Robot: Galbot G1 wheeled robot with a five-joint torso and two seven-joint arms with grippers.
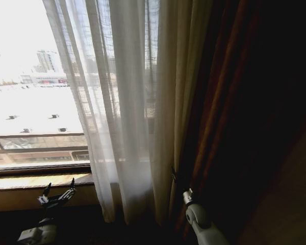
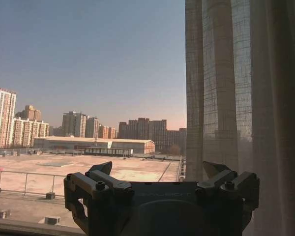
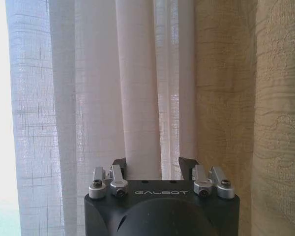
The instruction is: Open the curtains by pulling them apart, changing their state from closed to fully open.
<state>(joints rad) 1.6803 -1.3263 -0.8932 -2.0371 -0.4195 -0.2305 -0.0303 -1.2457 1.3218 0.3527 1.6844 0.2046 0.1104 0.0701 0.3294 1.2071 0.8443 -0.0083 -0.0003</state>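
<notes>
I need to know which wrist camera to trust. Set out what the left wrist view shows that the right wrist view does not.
Left wrist view alone: open glass with sky, city buildings and a flat rooftop beyond the open left gripper. Right wrist view alone: the open right gripper close before the pleats, and a beige patterned drape beside them. Both share the sheer white curtain, drawn aside off the open glass.

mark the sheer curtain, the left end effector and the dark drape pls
sheer curtain (image 1: 125, 102): head view, mid pleats of the gathered panel.
left end effector (image 1: 58, 196): head view, between its spread fingertips, low by the sill.
dark drape (image 1: 229, 117): head view, reddish-brown folds beside the sheer.
</notes>
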